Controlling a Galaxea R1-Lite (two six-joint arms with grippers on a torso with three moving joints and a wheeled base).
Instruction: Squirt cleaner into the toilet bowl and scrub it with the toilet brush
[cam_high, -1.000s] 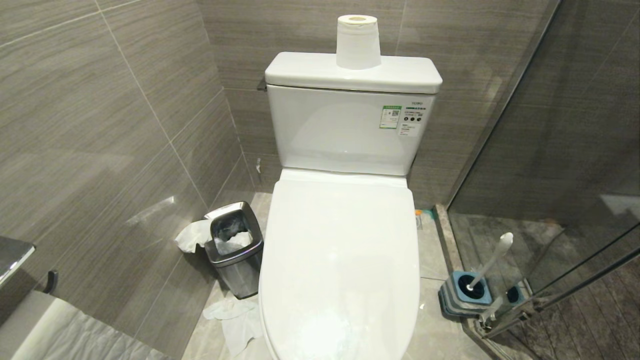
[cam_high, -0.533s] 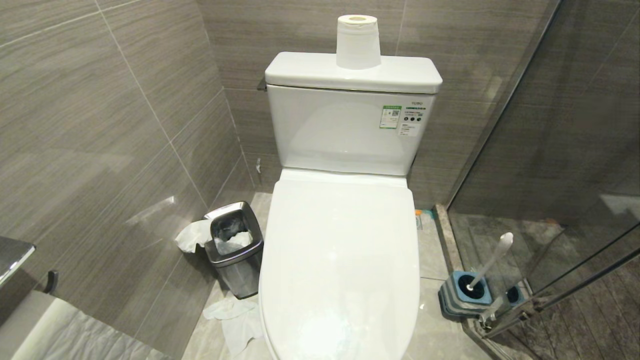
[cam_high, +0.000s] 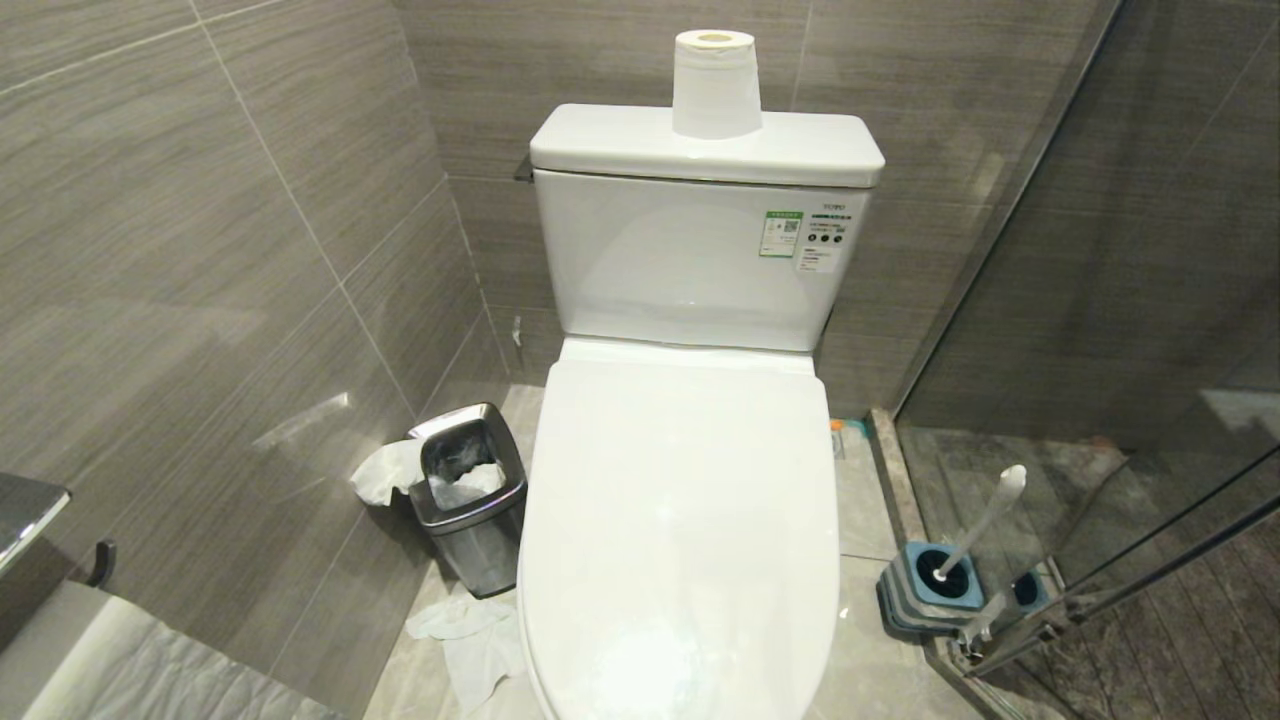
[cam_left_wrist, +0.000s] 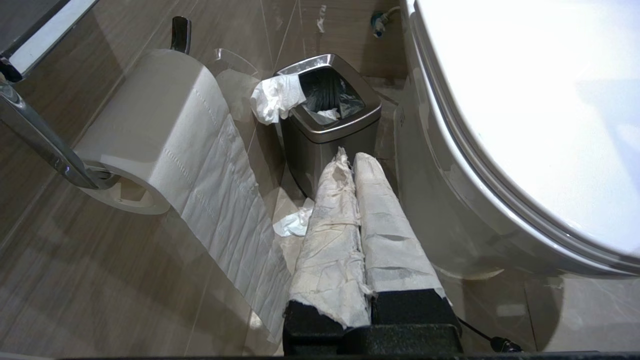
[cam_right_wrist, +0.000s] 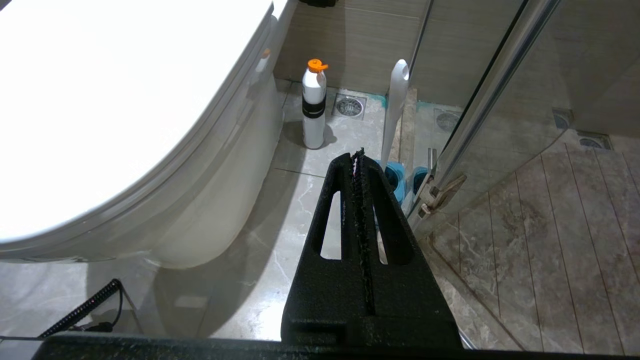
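One toilet bowl (cam_high: 680, 540), lid down, fills the middle of the head view. One toilet brush (cam_right_wrist: 395, 107) stands in its blue holder (cam_high: 930, 590) on the floor to the bowl's right — just past the right gripper (cam_right_wrist: 358, 152), fingers pressed together, empty. Left gripper (cam_left_wrist: 350, 159) — paper-wrapped fingers closed, empty — points at one steel bin (cam_left_wrist: 330, 122). One white bottle (cam_right_wrist: 314, 107), orange-capped, stands beside the bowl.
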